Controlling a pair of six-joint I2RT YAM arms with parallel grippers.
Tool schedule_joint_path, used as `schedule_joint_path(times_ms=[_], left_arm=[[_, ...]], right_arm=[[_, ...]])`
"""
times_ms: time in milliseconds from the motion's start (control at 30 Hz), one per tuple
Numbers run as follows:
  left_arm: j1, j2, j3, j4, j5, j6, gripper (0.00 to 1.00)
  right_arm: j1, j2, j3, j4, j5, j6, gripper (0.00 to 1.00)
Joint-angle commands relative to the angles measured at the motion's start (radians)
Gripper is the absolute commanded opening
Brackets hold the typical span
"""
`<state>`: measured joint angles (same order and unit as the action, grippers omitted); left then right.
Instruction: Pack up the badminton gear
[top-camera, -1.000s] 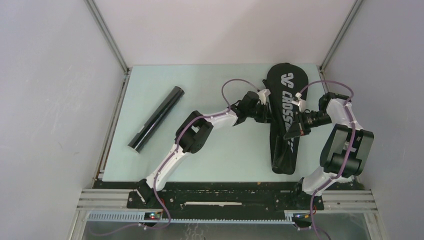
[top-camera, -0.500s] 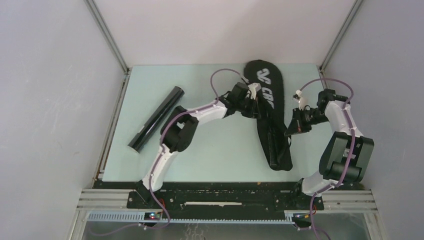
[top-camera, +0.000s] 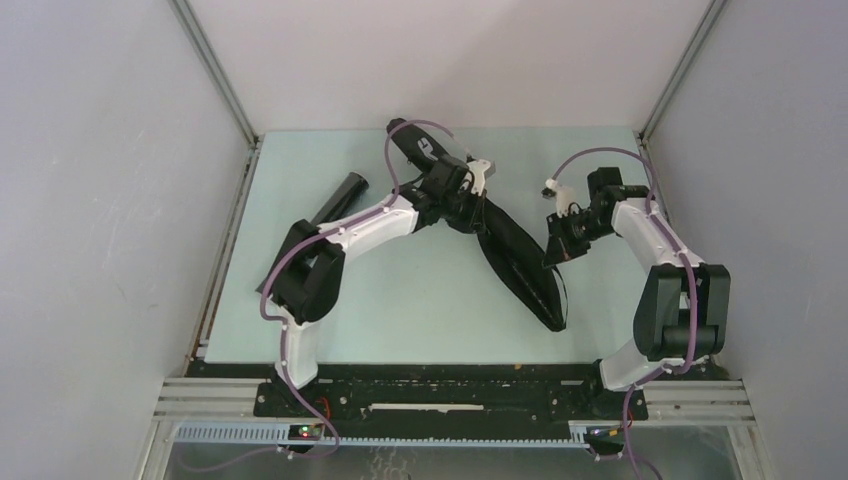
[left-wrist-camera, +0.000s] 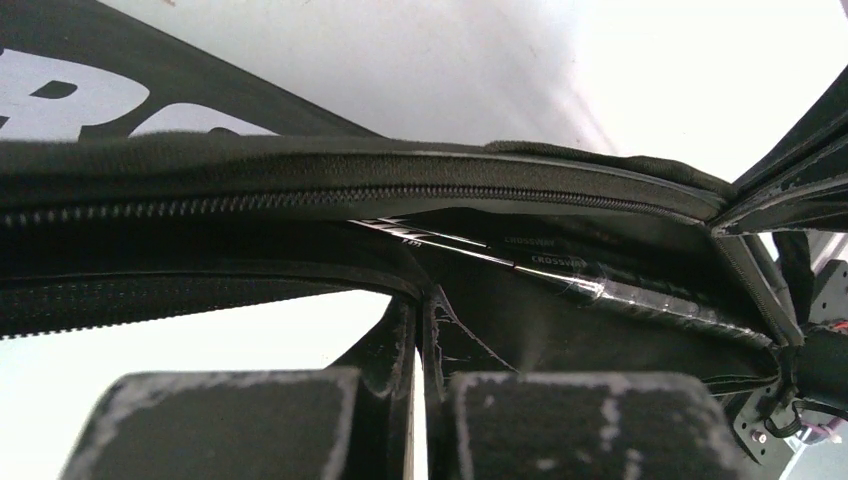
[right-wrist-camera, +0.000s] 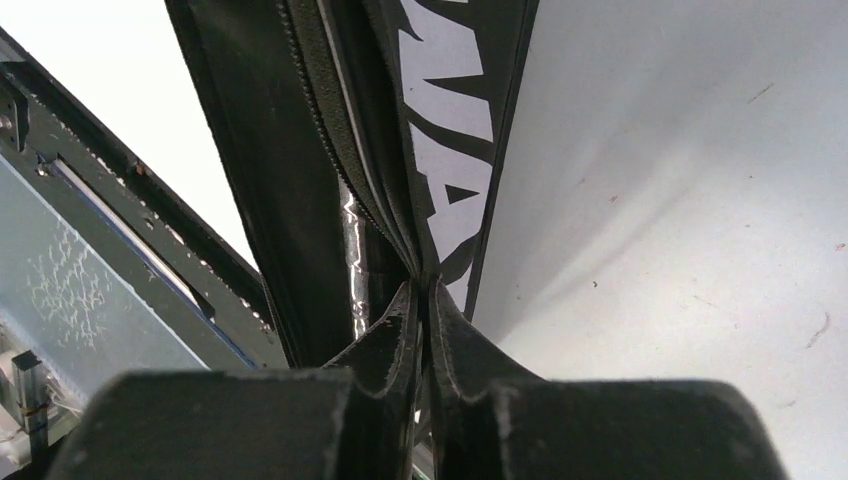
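I am clamping the left gripper (left-wrist-camera: 420, 300) shut on the zipper edge of the black bag (top-camera: 515, 262), and the right gripper (right-wrist-camera: 425, 290) is pinching the opposite edge farther along. The bag is stretching diagonally between them across the counter (top-camera: 440, 310), from far centre toward near right. A racket (left-wrist-camera: 520, 262) is showing inside its open seam. The tube (top-camera: 342, 193) is lying far left.

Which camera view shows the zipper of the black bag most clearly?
The left wrist view: the zipper runs across nearly the whole picture, with its teeth sharp. The right wrist view shows only a shorter stretch of it. The top view shows the bag from above, but the zipper is too small to see there.
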<state>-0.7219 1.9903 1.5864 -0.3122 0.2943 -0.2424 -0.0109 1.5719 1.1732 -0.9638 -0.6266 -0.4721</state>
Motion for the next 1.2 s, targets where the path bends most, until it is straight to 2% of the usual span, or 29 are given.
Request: schedule_joint_path(times_ms=[0,100,133,233,300,333,633,833,967,1167], left_arm=[[-0.013,-0.096,-0.028,0.02,0.015,0.032,0.0],[-0.015,-0.105,-0.037,0.028,0.024,0.012,0.0],[-0.015,-0.105,-0.036,0.032,0.027,-0.001,0.0],[-0.014,-0.103,-0.031,0.039,0.045,-0.058,0.0],[-0.013,-0.097,-0.021,0.037,0.051,-0.097,0.0],[-0.013,-0.09,-0.015,0.032,0.051,-0.117,0.0],[-0.008,-0.059,0.012,0.004,0.046,-0.279,0.0],[0.008,-0.027,0.038,-0.02,0.053,-0.392,0.0],[0.013,-0.011,0.061,-0.033,0.065,-0.446,0.0],[0.023,0.021,0.103,-0.039,0.1,-0.533,0.0]], right_arm=[[0.032,-0.013,0.018,0.066,0.023,0.008,0.14],[0.044,-0.036,0.022,0.057,0.007,-0.009,0.26],[0.047,-0.047,0.026,0.056,-0.011,-0.008,0.33],[0.052,-0.093,0.033,0.065,-0.067,0.007,0.63],[0.066,-0.132,0.033,0.082,-0.06,0.011,0.75],[0.075,-0.146,0.033,0.092,-0.047,0.016,0.77],[0.146,-0.246,-0.015,0.178,-0.039,0.026,0.83],[0.267,-0.34,-0.158,0.395,0.136,0.164,0.93],[0.343,-0.346,-0.217,0.496,0.242,0.224,0.94],[0.428,-0.324,-0.236,0.596,0.316,0.289,0.94]])
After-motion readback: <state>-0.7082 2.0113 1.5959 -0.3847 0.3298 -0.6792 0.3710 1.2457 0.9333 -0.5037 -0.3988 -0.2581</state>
